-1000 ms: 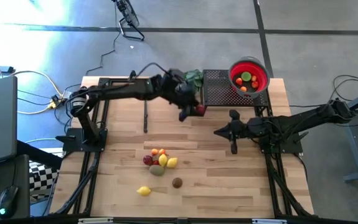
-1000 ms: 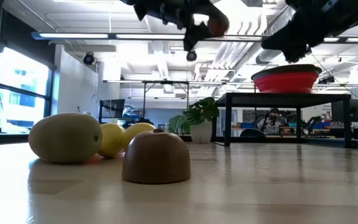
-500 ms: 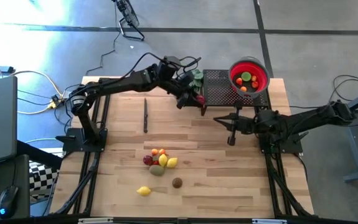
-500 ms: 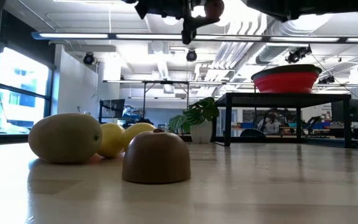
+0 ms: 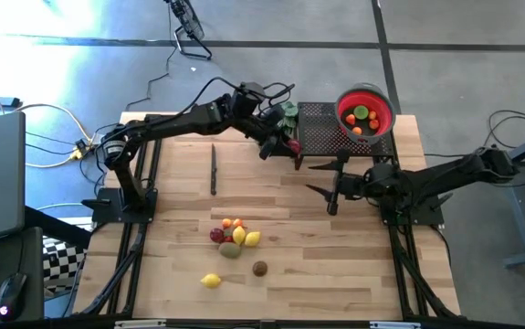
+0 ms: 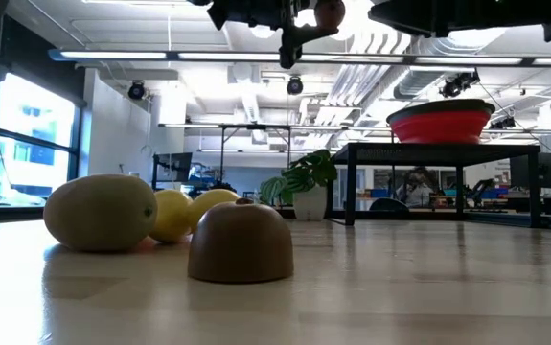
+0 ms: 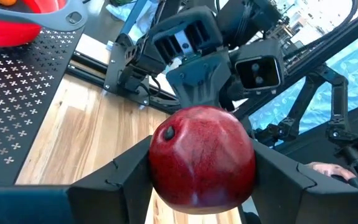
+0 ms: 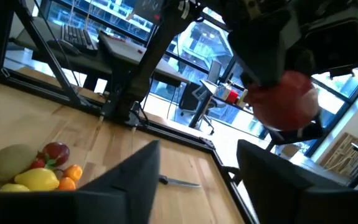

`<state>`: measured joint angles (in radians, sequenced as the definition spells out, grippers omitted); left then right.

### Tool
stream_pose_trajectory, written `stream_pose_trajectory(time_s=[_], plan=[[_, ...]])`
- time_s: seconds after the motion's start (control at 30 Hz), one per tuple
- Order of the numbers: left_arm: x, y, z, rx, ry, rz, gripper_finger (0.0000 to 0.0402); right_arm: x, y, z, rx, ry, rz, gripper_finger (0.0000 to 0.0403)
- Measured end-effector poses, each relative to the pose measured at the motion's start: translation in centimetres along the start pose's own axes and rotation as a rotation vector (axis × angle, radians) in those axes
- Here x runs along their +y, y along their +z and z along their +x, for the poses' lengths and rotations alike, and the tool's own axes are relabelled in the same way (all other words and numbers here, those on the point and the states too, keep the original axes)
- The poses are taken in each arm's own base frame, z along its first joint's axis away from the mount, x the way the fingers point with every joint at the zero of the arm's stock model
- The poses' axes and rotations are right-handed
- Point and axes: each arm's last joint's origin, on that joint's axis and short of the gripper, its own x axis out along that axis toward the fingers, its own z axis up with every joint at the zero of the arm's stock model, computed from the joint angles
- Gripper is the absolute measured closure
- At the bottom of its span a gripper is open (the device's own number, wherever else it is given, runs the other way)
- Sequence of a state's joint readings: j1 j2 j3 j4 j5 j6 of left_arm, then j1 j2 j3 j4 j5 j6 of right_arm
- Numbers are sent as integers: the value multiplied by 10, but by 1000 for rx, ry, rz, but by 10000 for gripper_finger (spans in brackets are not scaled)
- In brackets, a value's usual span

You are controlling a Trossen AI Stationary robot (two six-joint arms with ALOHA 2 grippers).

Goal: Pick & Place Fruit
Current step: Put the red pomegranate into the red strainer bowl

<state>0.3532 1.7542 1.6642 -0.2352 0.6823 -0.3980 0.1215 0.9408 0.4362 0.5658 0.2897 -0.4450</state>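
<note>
I have the wooden worktop [image 5: 317, 247] under both arms. From my overhead camera the left arm runs from its base at 9 o'clock in a long raised reach toward 1 o'clock, elbow high, wrist tipped down by the black perforated stand [image 5: 321, 128]. The right arm comes in from 3 o'clock, stretched high and nearly level toward the worktop's middle.

The red bowl [image 5: 365, 111] sits on the stand at about 1 o'clock, with several small fruits already inside.

The left gripper [image 5: 285, 146] hangs above the worktop just at the stand's near corner, its jaws clamped on a dark red fruit [image 7: 202, 158]; the left wrist camera shows that fruit wedged between both fingers, filling the gap. The same red fruit shows high up in the low camera [image 6: 330, 13], well clear of the surface.

The right gripper [image 5: 321, 178] sits just at 5 o'clock of the left one, pointing toward 9 o'clock, its jaws spread wide and holding nothing; the two are near but apart.

The loose fruit [image 5: 233, 236] lies in a small cluster at about 7 o'clock of centre: orange, red, yellow and green pieces touching. A yellow lemon [image 5: 211, 281] and a brown fruit [image 5: 259, 268] lie apart, nearer 6 o'clock.

A thin dark knife [image 5: 214, 170] lies left of centre.
</note>
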Motion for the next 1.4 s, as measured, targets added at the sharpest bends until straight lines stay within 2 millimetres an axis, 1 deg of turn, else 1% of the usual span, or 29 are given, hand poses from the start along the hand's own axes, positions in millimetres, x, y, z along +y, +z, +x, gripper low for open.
stream_pose_trajectory(time_s=[0.1, 0.17, 0.3, 0.47, 0.73, 0.93, 1.23, 1.3, 1.4], plan=[[0, 0, 0, 0, 0, 4, 190, 4, -3, 7, -4, -3, 2, 147], [0, 0, 0, 0, 0, 4, 190, 6, -6, 10, 10, -9, -9, 131], [0, 0, 0, 6, -14, 4, 190, 6, -8, 12, 30, -45, -30, 115], [0, 0, 0, 8, -18, 0, 190, 4, -7, 12, 34, -91, -28, 118], [0, 0, 0, 9, -20, -18, 190, 0, 1, 11, -41, -133, -72, 127], [-1, -1, 0, 17, -35, -53, 190, -1, 4, 11, -70, -150, -63, 127], [-2, -1, 0, 28, -62, -59, 190, -1, -9, 22, -11, -203, -80, 128], [-2, -1, 0, 28, -61, -59, 190, 0, -11, 25, -3, -228, -114, 128], [-2, -1, 0, 29, -61, -59, 190, -1, -8, 27, -37, -276, -170, 128]])
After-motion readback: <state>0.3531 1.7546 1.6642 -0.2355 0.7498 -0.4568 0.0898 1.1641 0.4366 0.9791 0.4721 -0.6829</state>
